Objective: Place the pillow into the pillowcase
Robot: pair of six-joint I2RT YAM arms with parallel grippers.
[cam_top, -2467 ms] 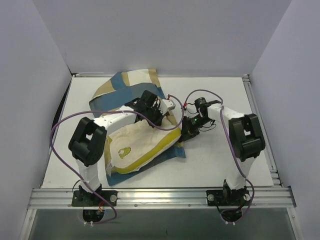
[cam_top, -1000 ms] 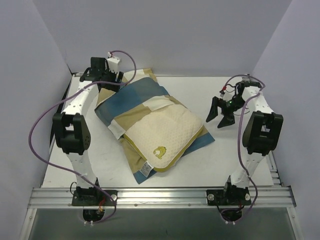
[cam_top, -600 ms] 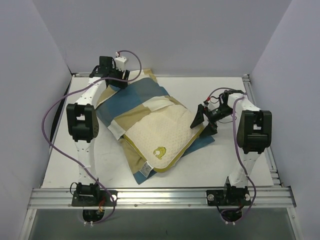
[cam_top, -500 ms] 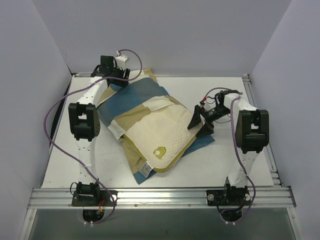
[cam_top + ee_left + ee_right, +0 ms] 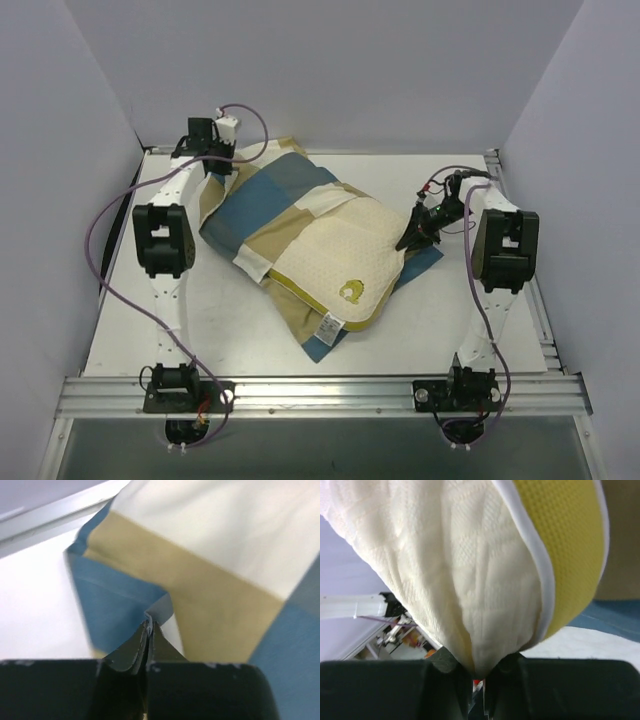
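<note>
Pillow (image 5: 345, 262) lies slantwise at the middle of the tabletop (image 5: 440, 320), its upper-left half apparently tucked under the top layer of the pillowcase (image 5: 280, 195), its lower-right half bare, the yellow emblem (image 5: 350, 291) showing. The case's lower layer peeks out beneath that bare end, so the job looks about half done. At the pillow's right edge the right jaws are clamped on a gathered pinch of the cream knit, just beside the yellow piping (image 5: 570, 555). At the upper left of the top view the left jaws are closed flat on a thin blue fold (image 5: 125, 615) of the case's far corner. To do this step well, the left pinch should serve as a firm anchor that draws the cloth taut, while the right arm (image 5: 505, 250) pulls the pillow's corner, raised off the tabletop, toward the upper right. The risks, as I judge them, are that the soft knit slips from so small a bite, or the top layer bunches on the pillow; a slow, level pull with the case held stretched should guard against both.
</note>
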